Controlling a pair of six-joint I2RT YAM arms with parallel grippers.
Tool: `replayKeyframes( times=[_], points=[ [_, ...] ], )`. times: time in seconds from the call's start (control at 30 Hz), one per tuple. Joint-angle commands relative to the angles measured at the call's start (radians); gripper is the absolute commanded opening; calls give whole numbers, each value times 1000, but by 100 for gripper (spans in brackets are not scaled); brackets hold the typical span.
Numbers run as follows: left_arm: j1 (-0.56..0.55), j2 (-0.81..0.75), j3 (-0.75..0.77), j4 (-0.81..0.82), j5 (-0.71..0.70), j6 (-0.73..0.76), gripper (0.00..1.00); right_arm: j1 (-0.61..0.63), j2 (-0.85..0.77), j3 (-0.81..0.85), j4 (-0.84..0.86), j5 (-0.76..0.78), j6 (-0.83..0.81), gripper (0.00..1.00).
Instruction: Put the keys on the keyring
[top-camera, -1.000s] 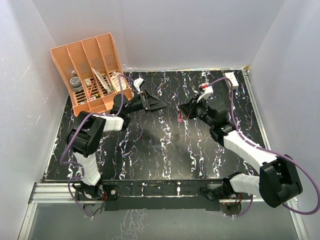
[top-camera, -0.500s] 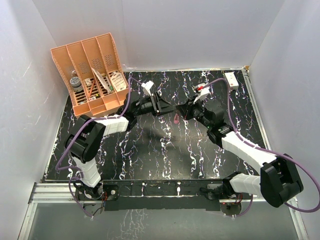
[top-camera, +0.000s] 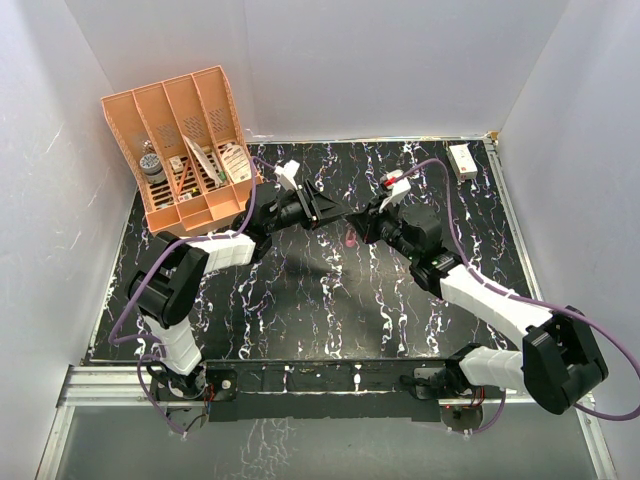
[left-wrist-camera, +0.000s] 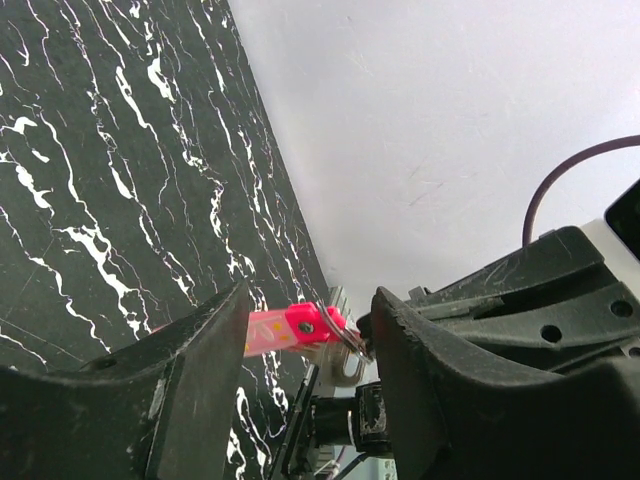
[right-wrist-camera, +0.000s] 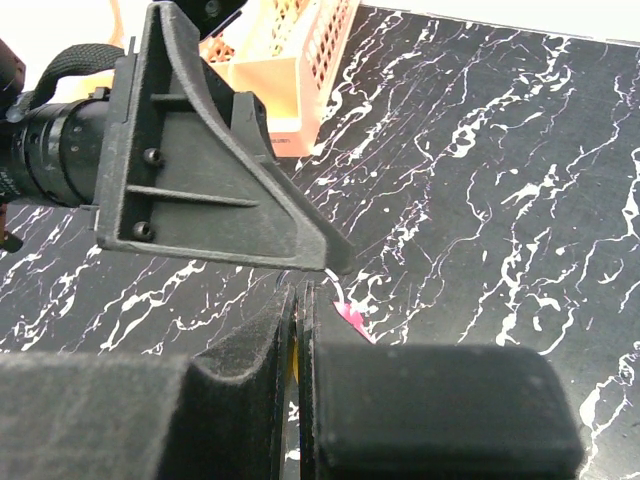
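The keyring's pink strap (left-wrist-camera: 285, 328) hangs down between my left gripper's open fingers, its metal ring (left-wrist-camera: 347, 338) meeting the tip of my right gripper. My left gripper (top-camera: 335, 213) is open around the strap without touching it. My right gripper (top-camera: 358, 224) is shut, facing the left one tip to tip. In the right wrist view a thin yellow sliver, the key (right-wrist-camera: 297, 356), shows between its closed jaws. The ring (right-wrist-camera: 338, 284) and a bit of pink strap (right-wrist-camera: 351, 317) stick out past the tips, under the left gripper's finger (right-wrist-camera: 220, 200). The strap hangs well above the table (top-camera: 350, 238).
An orange slotted organizer (top-camera: 185, 150) with small items stands at the back left. A white box (top-camera: 462, 160) lies at the back right corner. White walls close in the black marbled table (top-camera: 300, 300) on three sides.
My left gripper has moved a little right, closer to the right gripper. My right gripper has shifted a little left with the strap hanging from it.
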Motion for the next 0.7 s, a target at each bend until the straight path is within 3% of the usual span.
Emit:
replayKeyframes(
  times=[0.0, 0.17, 0.67],
  points=[
    [1, -50, 20, 21, -1, -12, 49, 16, -11, 7, 41, 18, -21, 0],
    [1, -56, 6, 30, 3, -26, 44, 25, -3, 9, 48, 48, -26, 0],
    [1, -33, 31, 14, 72, -111, 43, 44, 24, -26, 137, 132, -90, 0]
  ],
)
